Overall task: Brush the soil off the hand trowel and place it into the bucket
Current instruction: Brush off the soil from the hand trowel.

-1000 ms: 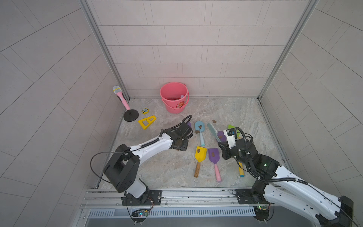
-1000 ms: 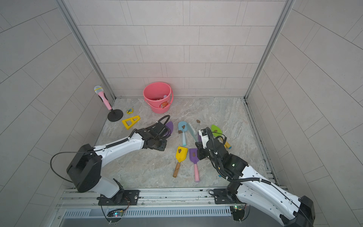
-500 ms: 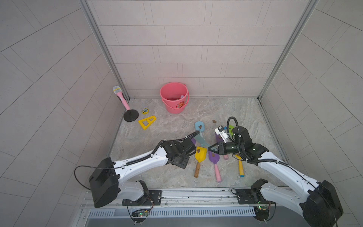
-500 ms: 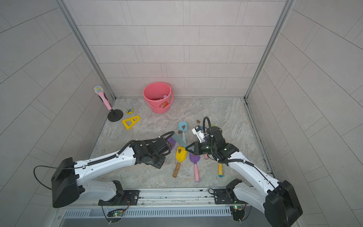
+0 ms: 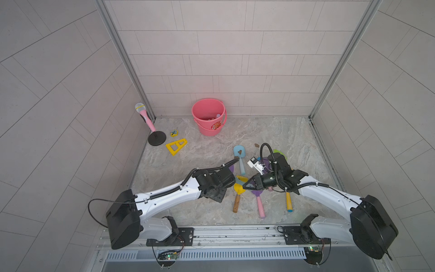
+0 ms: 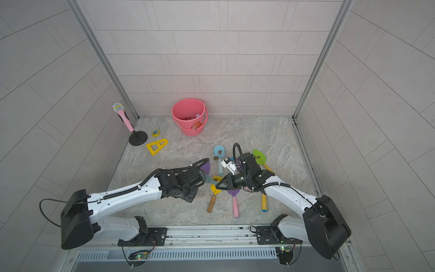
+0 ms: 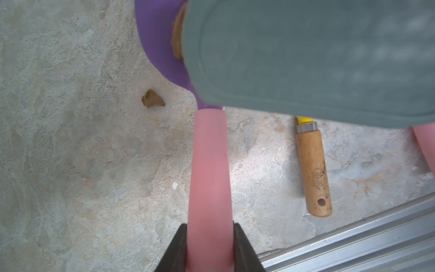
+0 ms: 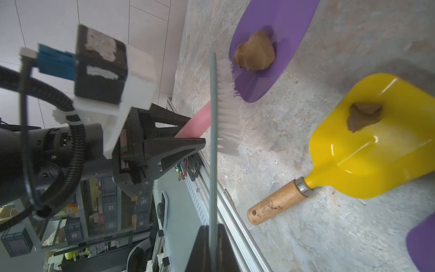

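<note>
My left gripper (image 7: 210, 232) is shut on the pink handle (image 7: 209, 176) of a purple hand trowel (image 8: 270, 47), held low over the floor. A brown lump of soil (image 8: 255, 50) sits on its blade. My right gripper (image 8: 213, 229) is shut on a grey-green brush (image 8: 213, 117). The brush's white bristles (image 8: 227, 99) reach the blade's edge beside the lump. In both top views the two grippers (image 5: 231, 180) (image 5: 246, 186) meet at the floor's middle. The pink bucket (image 5: 208, 116) (image 6: 188, 116) stands upright by the back wall.
A yellow trowel (image 8: 376, 141) with a wooden handle carries its own soil lump (image 8: 363, 115). A second purple trowel (image 5: 257, 197), a blue trowel (image 5: 240, 153) and a green one (image 6: 260, 157) lie nearby. A loose lump (image 7: 151, 101) is on the floor. The front rail (image 7: 353, 235) is close.
My left arm has carried the purple trowel from further back toward the front middle. My right arm has swung the brush leftward until it meets the trowel's blade.
</note>
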### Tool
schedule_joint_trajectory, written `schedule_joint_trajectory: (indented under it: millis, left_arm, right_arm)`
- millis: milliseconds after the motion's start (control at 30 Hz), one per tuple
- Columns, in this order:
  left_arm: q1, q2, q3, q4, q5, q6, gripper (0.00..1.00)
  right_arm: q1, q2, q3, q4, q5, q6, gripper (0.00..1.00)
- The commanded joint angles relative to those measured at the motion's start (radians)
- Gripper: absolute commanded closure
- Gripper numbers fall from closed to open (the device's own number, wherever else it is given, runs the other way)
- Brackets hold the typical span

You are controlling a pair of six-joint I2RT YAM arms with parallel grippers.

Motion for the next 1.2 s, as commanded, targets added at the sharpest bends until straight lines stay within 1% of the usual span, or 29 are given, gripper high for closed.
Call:
schedule_joint_trajectory:
  millis: [0,233,400,633,733,900,1000,1167]
  left_arm:
    - [-0.005,-0.001,0.009,-0.012,-0.034,-0.007,1.00]
    - [-0.006,-0.007,-0.014,-0.014,-0.030,-0.008,1.00]
    - [-0.006,-0.016,-0.026,-0.013,-0.035,-0.014,1.00]
    - [-0.006,-0.016,-0.040,0.004,-0.031,-0.020,1.00]
    - [-0.006,-0.019,-0.042,0.010,-0.029,-0.020,1.00]
    - [-0.006,-0.016,-0.043,0.012,-0.029,-0.023,1.00]
    - [-0.006,-0.025,-0.042,0.022,-0.016,-0.023,1.00]
    - [-0.006,-0.042,-0.042,0.034,-0.005,-0.029,1.00]
  right_arm:
    - [0.004,0.021,0.037,-0.048,0.064,-0.052,1.00]
    - [-0.036,-0.010,0.048,-0.079,0.185,-0.070,1.00]
    - [-0.069,-0.050,0.067,-0.088,0.223,-0.071,1.00]
    - [-0.071,-0.129,0.062,-0.104,0.283,-0.078,1.00]
    - [-0.059,-0.138,0.042,-0.075,0.237,-0.073,1.00]
    - [0.004,-0.140,0.022,-0.023,0.190,-0.073,1.00]
    - [0.042,-0.094,0.017,0.020,0.152,-0.055,1.00]
    - [0.058,-0.014,0.012,0.047,0.171,-0.025,1.00]
